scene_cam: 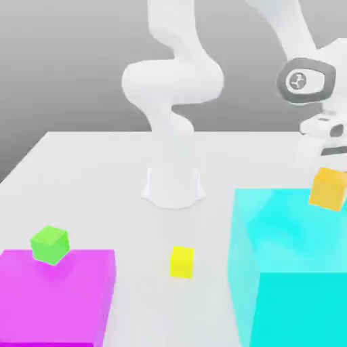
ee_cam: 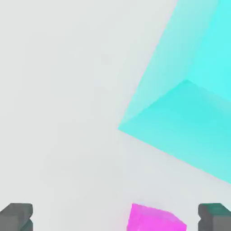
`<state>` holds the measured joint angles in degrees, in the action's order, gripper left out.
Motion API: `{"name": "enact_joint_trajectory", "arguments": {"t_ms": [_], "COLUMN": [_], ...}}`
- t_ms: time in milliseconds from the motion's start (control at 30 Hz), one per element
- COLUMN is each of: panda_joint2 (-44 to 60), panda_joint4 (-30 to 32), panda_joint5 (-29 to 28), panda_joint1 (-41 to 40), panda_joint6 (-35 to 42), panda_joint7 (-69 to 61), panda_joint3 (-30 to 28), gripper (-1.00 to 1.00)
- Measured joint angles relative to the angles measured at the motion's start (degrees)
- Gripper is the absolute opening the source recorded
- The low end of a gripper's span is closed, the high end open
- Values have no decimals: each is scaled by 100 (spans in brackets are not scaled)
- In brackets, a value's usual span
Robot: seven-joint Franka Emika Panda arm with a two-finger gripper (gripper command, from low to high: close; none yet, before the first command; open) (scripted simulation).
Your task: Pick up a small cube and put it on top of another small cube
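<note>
A small magenta-pink cube [ee_cam: 153,219] lies on the white table, seen in the hand view between my two fingertips and nearer to one of them. My gripper [ee_cam: 115,219] is open, its dark fingertips [ee_cam: 16,216] far apart, hovering above the cube without touching it. In the exterior view my gripper [scene_cam: 325,154] hangs at the far right, just above a small orange cube [scene_cam: 330,188] at the far edge of the big cyan block [scene_cam: 291,264]. A small yellow cube [scene_cam: 181,261] rests on the table in front of the arm's base. A small green cube [scene_cam: 50,245] sits on the large magenta block [scene_cam: 57,298].
The tall cyan block [ee_cam: 180,94] stands close beside the pink cube. The arm's white base [scene_cam: 173,183] rises from the middle of the table [scene_cam: 101,176]. The large magenta block fills the exterior view's near left corner.
</note>
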<state>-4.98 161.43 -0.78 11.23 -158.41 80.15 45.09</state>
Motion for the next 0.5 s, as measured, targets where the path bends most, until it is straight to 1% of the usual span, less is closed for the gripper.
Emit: {"name": "enact_joint_trajectory", "arguments": {"t_ms": [67, 100, 133, 200, 267, 400, 500], "panda_joint2": [207, 304, 404, 617, 838, 1266, 1567], "panda_joint4": [362, 432, 452, 428, 371, 232, 131], "panda_joint5": [393, 383, 249, -233, -841, -2041, -2790], "panda_joint1": [-302, -388, -490, -566, -386, 190, 741], "panda_joint6": [-462, -607, -712, -870, -1000, -1235, -1418], "panda_joint7": [-130, -86, 31, 399, 847, 1734, 2292], "panda_joint3": [-258, -300, -332, -431, -698, -1540, -2272], "gripper": [0, 0, 0, 0, 0, 0, 0]}}
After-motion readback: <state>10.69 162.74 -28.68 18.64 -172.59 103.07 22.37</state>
